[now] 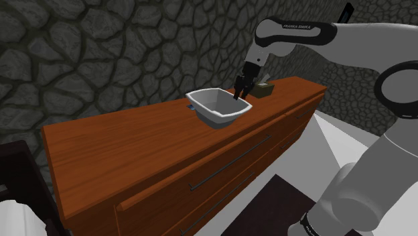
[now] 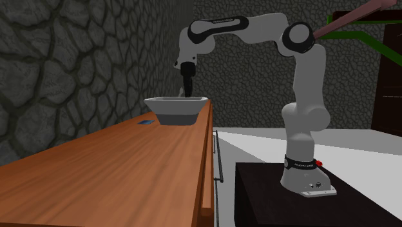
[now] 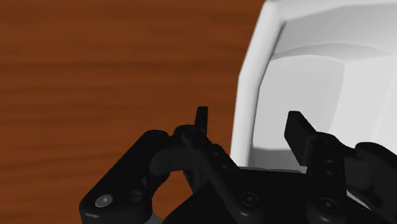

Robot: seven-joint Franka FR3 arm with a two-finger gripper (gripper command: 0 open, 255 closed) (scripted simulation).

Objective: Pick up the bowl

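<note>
**Fingers (image 3: 302, 132) astride the bowl (image 3: 318, 70) rim, clamp not yet made**

Black and close to the lens, the gripper (image 3: 250, 122) stands released. Its 2 fingers are apart, 1 over the bare wood outside the bowl's wall and the other over the pale inside. The rim runs between them, and neither finger visibly touches it.

From the shoulder view, the bowl is whitish-grey and squarish with rounded corners. It sits upright on top of the wooden dresser (image 1: 134, 144), toward the end nearer the stand, with the stone wall (image 1: 80, 53) behind. A small olive box (image 1: 266, 90) sits just beyond the bowl, on the side where the gripper comes down. A small blue flat thing (image 2: 145, 122) lies on the wood beside the bowl's far side.

The step in hand looks like the pinch on the wall. To do it well, the fingers should sink until the pads overlap the wall well below the lip, because the wall flares outward and a shallow bite could slide off. The fingers should stay square to the wall so both pads land flat, and should close fully before any lift. Held by 1 side only, the bowl will likely want to droop at its free edge. A slow, straight rise would suit it, kept clear of the box.
</note>
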